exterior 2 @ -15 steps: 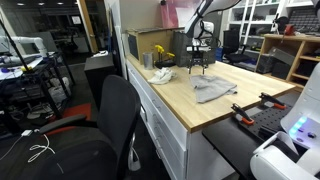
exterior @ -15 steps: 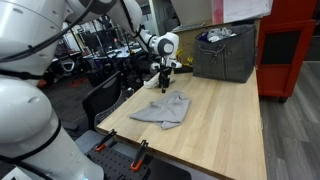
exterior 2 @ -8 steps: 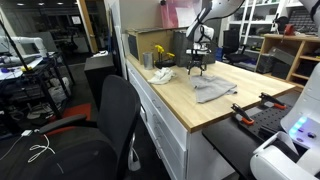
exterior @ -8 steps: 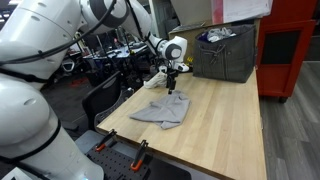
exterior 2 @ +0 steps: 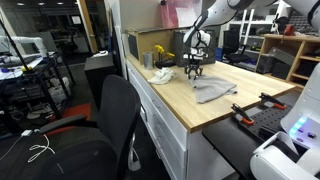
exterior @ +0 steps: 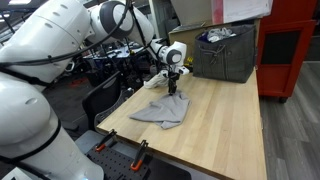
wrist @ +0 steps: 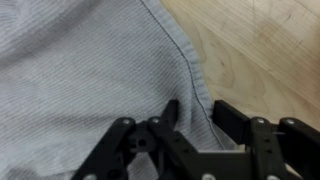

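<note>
Jaws: on the gripper (wrist: 192, 130) they stand a narrow gap apart, with the stitched hem running into that gap in the wrist view; whether they pinch the fabric cannot be told.
Gripper: it points down at a tilt, its tips at the fabric, seen in both exterior views (exterior: 172, 90) (exterior 2: 194, 78).
Cloth: a grey cloth (wrist: 80, 70) lies rumpled and spread on the wood, the gripper at its far edge (exterior: 165, 110) (exterior 2: 213, 92).
Worktop: a pale wooden worktop (exterior: 230, 125) carries the cloth, with bare boards just beside the hem (wrist: 270, 50).
Front edge: orange-handled clamps (exterior: 140, 150) sit at the near rim.
Back: a grey fabric bin (exterior: 225, 55) stands at the far end, well apart from the cloth.
</note>
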`<move>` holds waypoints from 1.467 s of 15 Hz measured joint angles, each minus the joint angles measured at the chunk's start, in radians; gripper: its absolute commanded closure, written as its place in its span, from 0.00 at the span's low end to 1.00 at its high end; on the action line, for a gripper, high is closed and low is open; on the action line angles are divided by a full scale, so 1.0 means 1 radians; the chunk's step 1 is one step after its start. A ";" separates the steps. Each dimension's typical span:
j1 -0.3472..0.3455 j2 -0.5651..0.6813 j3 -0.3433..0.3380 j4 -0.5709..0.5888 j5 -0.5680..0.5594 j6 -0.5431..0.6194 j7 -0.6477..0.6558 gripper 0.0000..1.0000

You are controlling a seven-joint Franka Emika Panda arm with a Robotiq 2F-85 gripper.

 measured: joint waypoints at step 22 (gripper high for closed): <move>0.078 0.019 0.012 0.203 -0.044 0.007 0.085 0.32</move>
